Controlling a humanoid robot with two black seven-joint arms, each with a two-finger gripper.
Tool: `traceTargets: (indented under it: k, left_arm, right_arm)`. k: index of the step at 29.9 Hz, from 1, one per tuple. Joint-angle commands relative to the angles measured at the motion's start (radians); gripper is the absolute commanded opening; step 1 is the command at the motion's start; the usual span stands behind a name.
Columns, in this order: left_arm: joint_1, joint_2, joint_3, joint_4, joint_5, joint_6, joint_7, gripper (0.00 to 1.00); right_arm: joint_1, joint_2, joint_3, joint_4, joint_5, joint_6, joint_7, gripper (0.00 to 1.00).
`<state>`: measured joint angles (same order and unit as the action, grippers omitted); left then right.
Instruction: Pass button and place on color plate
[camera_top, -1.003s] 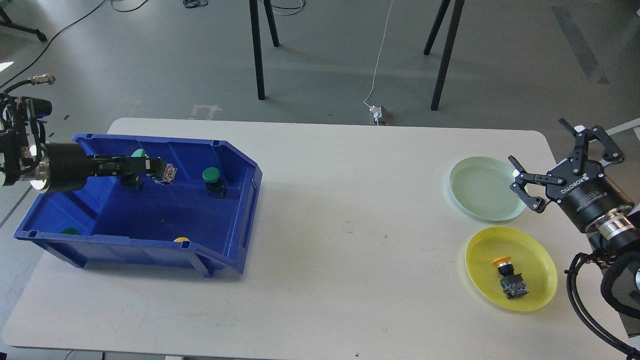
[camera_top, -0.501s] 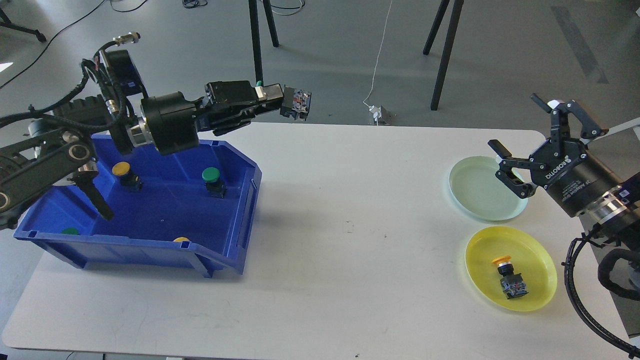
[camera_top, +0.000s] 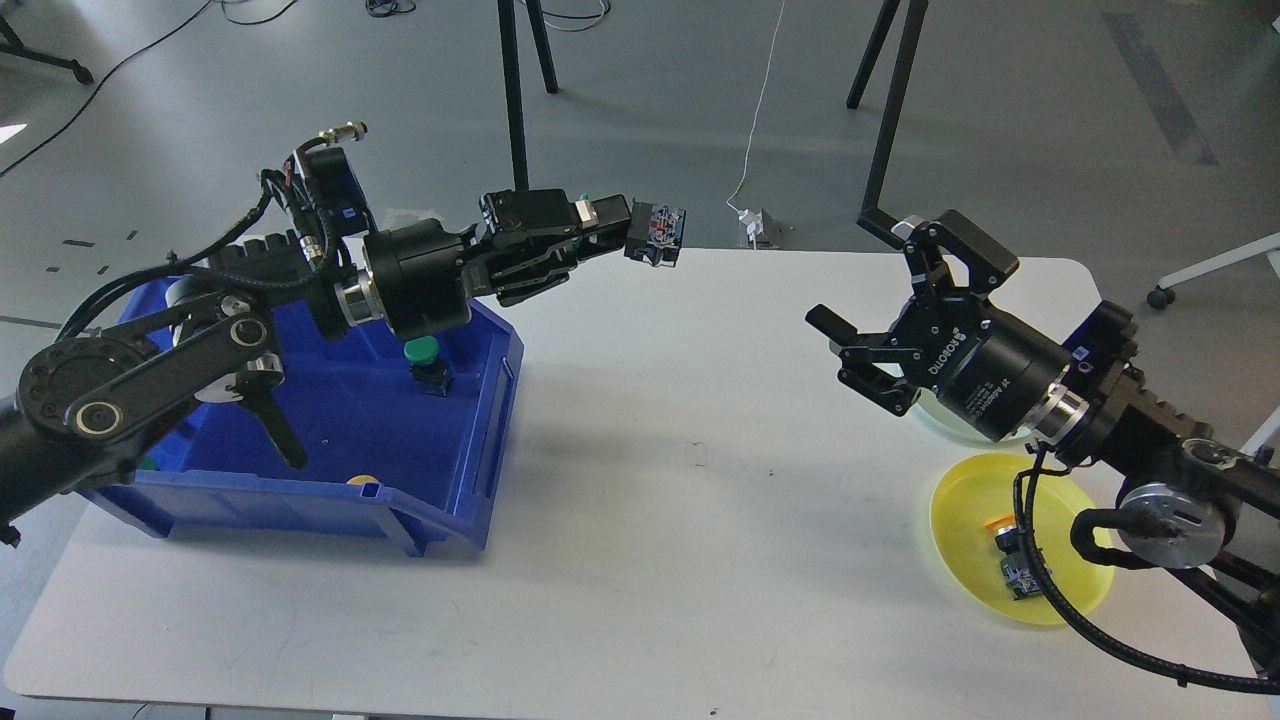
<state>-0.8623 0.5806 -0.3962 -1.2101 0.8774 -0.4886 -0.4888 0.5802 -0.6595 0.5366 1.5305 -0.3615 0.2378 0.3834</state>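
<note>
Carrying button (camera_top: 655, 232) clear of bin (camera_top: 470, 440), left gripper (camera_top: 612, 228) pinching it, now high over far edge. Right gripper (camera_top: 868, 330) spread wide, swung in from right edge; handover imminent.

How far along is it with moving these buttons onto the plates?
One orange-capped button already lies on the yellow plate. The left gripper holds another button out over the table toward the open right gripper; handover and placing remain. More buttons, like the green one, wait in the blue bin.
</note>
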Motion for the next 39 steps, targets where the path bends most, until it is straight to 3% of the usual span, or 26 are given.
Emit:
traceTargets:
  k: [1, 7, 17, 23, 29, 34, 37, 39]
  left_arm:
    - [-0.001, -0.001, 0.0, 0.0, 0.0, 0.0, 0.0, 0.12]
    - [-0.001, -0.001, 0.0, 0.0, 0.0, 0.0, 0.0, 0.12]
    - [-0.001, -0.001, -0.001, 0.0, -0.001, 0.0, 0.0, 0.12]
    - [-0.001, -0.001, -0.001, 0.001, -0.001, 0.0, 0.0, 0.12]
    - [-0.001, -0.001, -0.001, 0.001, -0.001, 0.0, 0.0, 0.12]
    - [-0.001, -0.001, -0.001, 0.003, -0.001, 0.0, 0.0, 0.12]
    - [-0.001, -0.001, -0.001, 0.012, -0.002, 0.0, 0.0, 0.12]
    - [-0.001, -0.004, -0.003, 0.014, -0.001, 0.0, 0.0, 0.12]
  right_arm:
    - [0.104, 0.053, -0.089, -0.041, 0.0, -0.043, 0.054, 0.99]
    - [0.2, 0.153, -0.161, -0.134, -0.002, -0.046, 0.055, 0.99]
    - [0.233, 0.228, -0.202, -0.17, -0.002, -0.046, 0.057, 0.98]
    - [0.245, 0.241, -0.202, -0.17, 0.0, -0.048, 0.058, 0.91]
    - [0.257, 0.241, -0.202, -0.17, -0.004, -0.046, 0.066, 0.61]
    - [0.257, 0.239, -0.202, -0.17, -0.004, -0.046, 0.071, 0.49]
    - [0.257, 0.238, -0.204, -0.17, -0.005, -0.043, 0.078, 0.28]
    - [0.256, 0.239, -0.202, -0.17, -0.005, -0.046, 0.081, 0.23]
